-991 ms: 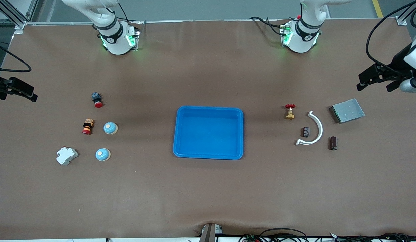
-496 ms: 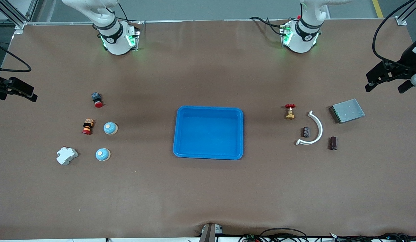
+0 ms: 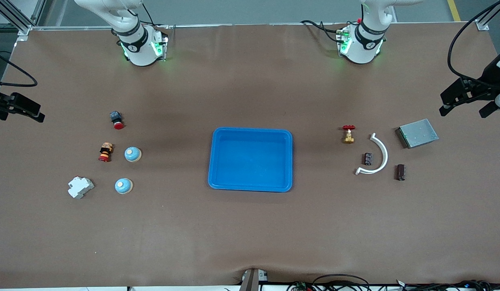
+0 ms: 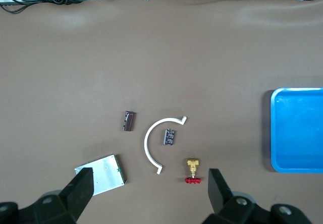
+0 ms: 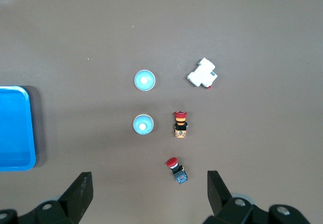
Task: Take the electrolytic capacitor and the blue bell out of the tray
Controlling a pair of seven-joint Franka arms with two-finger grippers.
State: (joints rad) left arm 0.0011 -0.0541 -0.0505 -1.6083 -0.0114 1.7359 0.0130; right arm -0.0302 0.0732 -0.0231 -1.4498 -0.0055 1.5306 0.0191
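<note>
High over the surface (image 3: 250, 234) at its two ends, my left hand (image 3: 468, 101) and right hand (image 3: 17, 109) hang wide open, empty. Two capacitors (image 3: 368, 158) flank a white arc (image 3: 377, 155); two bells (image 3: 133, 154) sit toward my right arm's end, blue tray (image 3: 289, 161) between.

On the table there are two blue bells (image 3: 133, 154) (image 3: 123, 186), two capacitors (image 3: 368, 158) (image 3: 401, 171), two red push buttons (image 3: 116, 120) (image 3: 105, 152), one blue tray (image 3: 251, 135), one white breaker (image 3: 80, 187), one brass valve (image 3: 348, 134), one white curved strip (image 3: 380, 155) and one grey metal box (image 3: 417, 133).
</note>
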